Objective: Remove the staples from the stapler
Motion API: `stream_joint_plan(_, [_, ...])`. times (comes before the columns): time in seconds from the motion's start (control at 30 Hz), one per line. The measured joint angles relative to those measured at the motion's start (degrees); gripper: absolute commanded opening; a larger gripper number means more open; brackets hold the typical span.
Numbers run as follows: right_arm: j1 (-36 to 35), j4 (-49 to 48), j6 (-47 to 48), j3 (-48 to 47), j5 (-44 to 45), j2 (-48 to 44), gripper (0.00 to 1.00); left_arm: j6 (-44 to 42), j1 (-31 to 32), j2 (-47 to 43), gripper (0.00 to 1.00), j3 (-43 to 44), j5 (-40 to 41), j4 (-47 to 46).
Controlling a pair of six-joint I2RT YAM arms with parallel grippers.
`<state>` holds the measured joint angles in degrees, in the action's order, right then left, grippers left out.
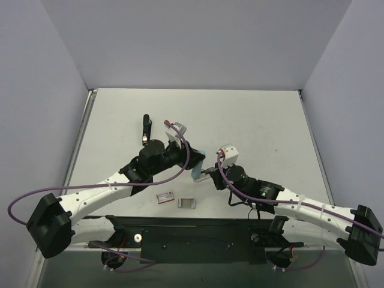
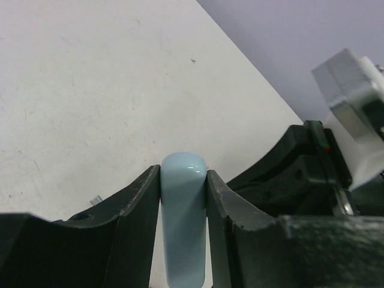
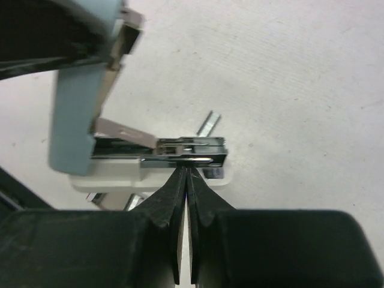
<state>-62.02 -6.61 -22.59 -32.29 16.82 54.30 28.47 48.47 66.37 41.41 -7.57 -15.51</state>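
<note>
shut with no gap, the right hand [image 3: 187, 175] is set with its tips at the open metal magazine [image 3: 180, 147] of the stapler [image 3: 72, 120], whose pale teal top is tilted up. the stapler is clamped across that teal top by the left hand [image 2: 183, 175], near the middle of the surface [image 1: 270, 120]. a loose strip of staples [image 3: 209, 123] is seen lying just beside it.

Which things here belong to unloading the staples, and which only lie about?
In the job: pale teal plastic stapler, left gripper, right gripper, loose silvery staple strip.
Lying about: narrow black bar, small red-and-white box, silvery metal piece.
</note>
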Motion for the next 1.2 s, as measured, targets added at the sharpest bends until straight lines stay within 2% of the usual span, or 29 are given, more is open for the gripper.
stream_joint_plan(0.1, [5.7, -3.8, -1.5, 2.4, -1.7, 1.5, 0.00, 0.3, -1.3, 3.1, 0.00, 1.7, -0.9, -2.0])
stream_joint_plan(0.2, [8.0, -5.9, -1.9, 3.1, -2.0, 2.5, 0.00, 0.3, -1.9, 6.6, 0.00, 3.4, -1.3, -2.8])
stream_joint_plan(0.67, [10.8, -2.8, 0.6, -0.5, -1.8, -4.7, 0.00, 2.0, -2.0, 10.8, 0.00, 7.5, -5.4, -6.8])
stream_joint_plan(1.2, [17.0, -2.5, 3.7, -4.8, -3.0, -0.7, 0.00, 4.6, -0.6, 13.5, 0.00, 8.2, -7.8, -9.0])
